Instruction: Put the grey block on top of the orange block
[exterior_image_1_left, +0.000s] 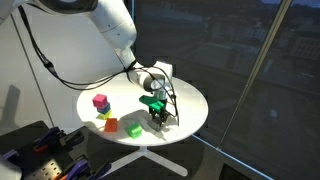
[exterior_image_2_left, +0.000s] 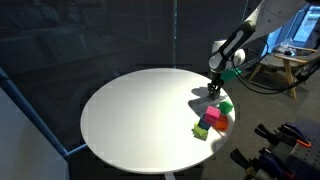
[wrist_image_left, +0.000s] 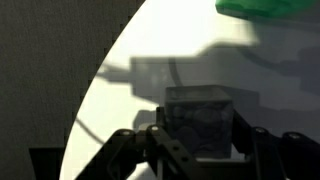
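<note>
The grey block (wrist_image_left: 200, 122) sits between my gripper's (wrist_image_left: 198, 150) two dark fingers in the wrist view, and both fingers are closing on its sides. It is at table height, with its shadow just behind it. In both exterior views the gripper (exterior_image_1_left: 159, 119) (exterior_image_2_left: 213, 90) is down at the table's edge region and the grey block shows below its fingers. The orange block (exterior_image_1_left: 134, 129) stands beside other cubes on the table a short way from the gripper. It also shows in an exterior view (exterior_image_2_left: 223, 123), beside the magenta cube.
A magenta cube (exterior_image_1_left: 100, 101), a yellow cube (exterior_image_1_left: 106, 116) and a green cube (exterior_image_1_left: 111, 125) stand grouped on the round white table (exterior_image_1_left: 190, 100). A green shape (wrist_image_left: 265, 6) shows at the wrist view's top edge. A dark glass wall stands behind the table.
</note>
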